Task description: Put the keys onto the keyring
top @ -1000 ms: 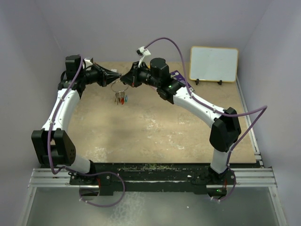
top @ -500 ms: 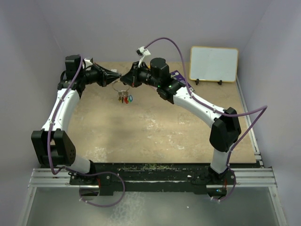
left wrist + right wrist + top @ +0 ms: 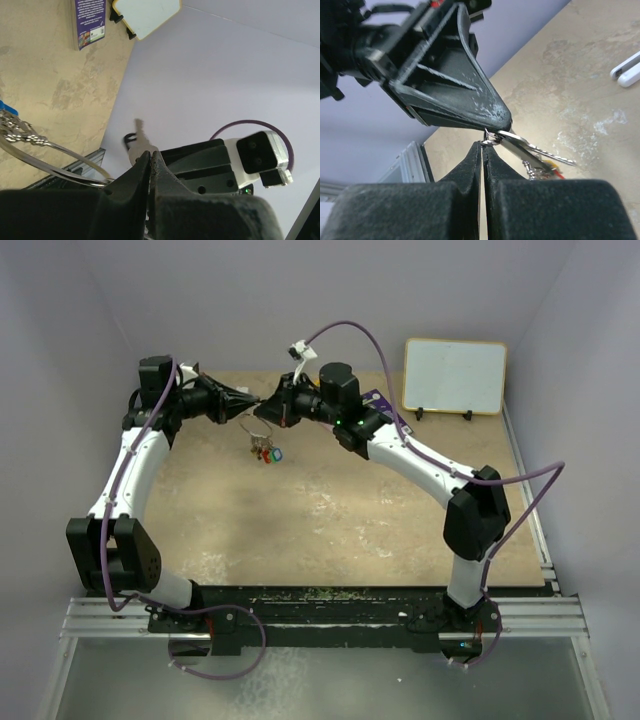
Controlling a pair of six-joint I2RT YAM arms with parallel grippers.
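Left gripper (image 3: 248, 400): clenched on a key (image 3: 138, 137); I see its blade poking past the tips in the wrist view
Right gripper (image 3: 266, 406): clenched, tip to tip with the left one, pinching the ring's wire as far as I can make out
Ring (image 3: 253, 427): hanging in the air just under both tips, well left of the whiteboard (image 3: 455, 375)
Keys (image 3: 266, 451): bunched at the ring's low end, red and blue tags showing, above the table (image 3: 330, 510), left of the whiteboard

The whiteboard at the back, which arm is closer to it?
Right. The right arm reaches past just left of the whiteboard; the left arm stands far off on the opposite side.
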